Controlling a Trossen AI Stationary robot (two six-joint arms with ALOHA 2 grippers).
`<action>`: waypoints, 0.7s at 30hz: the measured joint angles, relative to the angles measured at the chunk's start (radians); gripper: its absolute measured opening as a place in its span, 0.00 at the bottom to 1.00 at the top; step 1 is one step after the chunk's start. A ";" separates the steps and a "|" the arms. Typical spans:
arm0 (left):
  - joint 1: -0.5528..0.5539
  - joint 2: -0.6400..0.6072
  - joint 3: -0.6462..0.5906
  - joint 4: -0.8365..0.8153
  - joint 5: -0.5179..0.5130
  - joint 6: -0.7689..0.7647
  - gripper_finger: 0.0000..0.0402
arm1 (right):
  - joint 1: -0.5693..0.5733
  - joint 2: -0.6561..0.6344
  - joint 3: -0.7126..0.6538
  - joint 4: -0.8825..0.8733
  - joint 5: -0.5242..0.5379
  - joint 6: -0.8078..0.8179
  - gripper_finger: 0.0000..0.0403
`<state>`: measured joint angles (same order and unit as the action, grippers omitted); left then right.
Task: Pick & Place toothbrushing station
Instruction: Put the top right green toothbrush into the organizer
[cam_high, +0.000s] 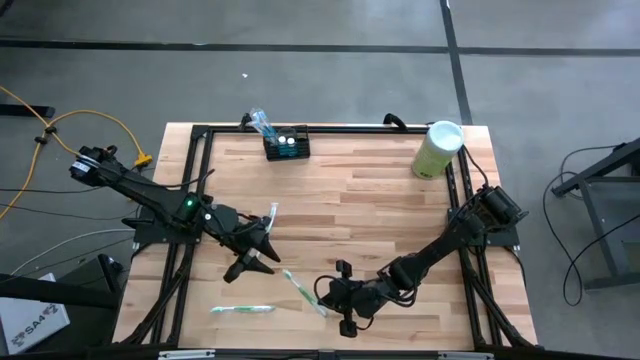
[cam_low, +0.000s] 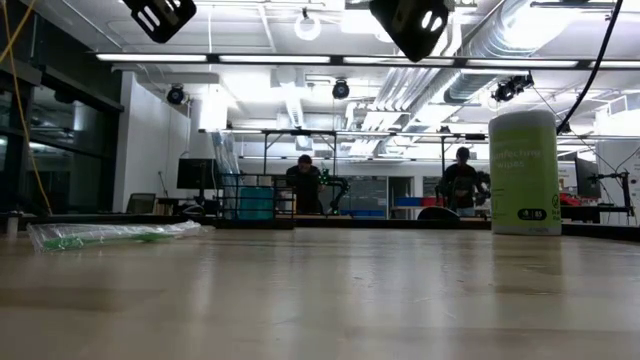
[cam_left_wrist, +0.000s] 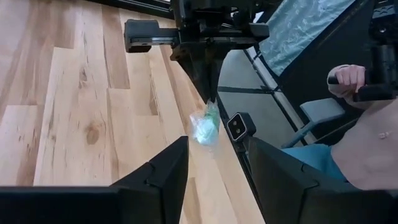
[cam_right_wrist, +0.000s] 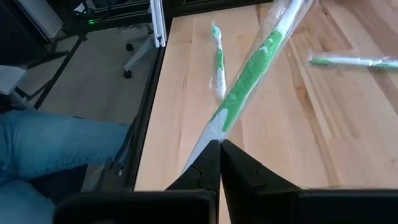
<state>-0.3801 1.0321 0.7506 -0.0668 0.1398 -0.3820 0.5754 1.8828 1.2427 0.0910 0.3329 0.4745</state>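
The toothbrushing station (cam_high: 286, 146), a small black slotted holder with wrapped brushes standing in it, sits at the table's far edge, far from both grippers. My right gripper (cam_high: 326, 302) (cam_right_wrist: 219, 144) near the front edge is shut on a green toothbrush in a clear wrapper (cam_high: 298, 286) (cam_right_wrist: 252, 71). My left gripper (cam_high: 260, 254) (cam_left_wrist: 214, 168) stands open just left of that brush's free end, with nothing between its fingers. Two more wrapped toothbrushes lie flat on the table: one by the front edge (cam_high: 242, 309) (cam_right_wrist: 217, 62), one beyond my left gripper (cam_high: 272, 215) (cam_right_wrist: 354, 61). My right gripper pinches the wrapped toothbrush part way along its handle between its two fingers, only at their free ends. The brush lies across the fingers, slanting toward my left gripper. Whether its free end touches the table, I cannot tell.
A pale green cylinder with a white lid (cam_high: 438, 150) (cam_low: 523, 172) stands at the far right corner. A seated person is close to the table's near edge: a hand (cam_left_wrist: 348, 78) and a leg in jeans (cam_right_wrist: 56, 149) show. The table's middle is bare wood.
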 joint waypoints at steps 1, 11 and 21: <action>0.000 0.000 0.000 0.000 0.000 0.000 0.41 | -0.003 0.000 0.000 0.004 -0.003 -0.004 0.01; 0.020 0.000 0.000 0.000 0.002 0.000 0.41 | -0.030 0.000 0.000 0.036 -0.029 -0.052 0.01; 0.020 0.000 0.000 0.000 0.003 0.000 0.41 | -0.047 0.000 0.000 0.059 -0.046 -0.085 0.01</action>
<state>-0.3599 1.0321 0.7506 -0.0667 0.1425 -0.3820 0.5283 1.8831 1.2427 0.1501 0.2871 0.3891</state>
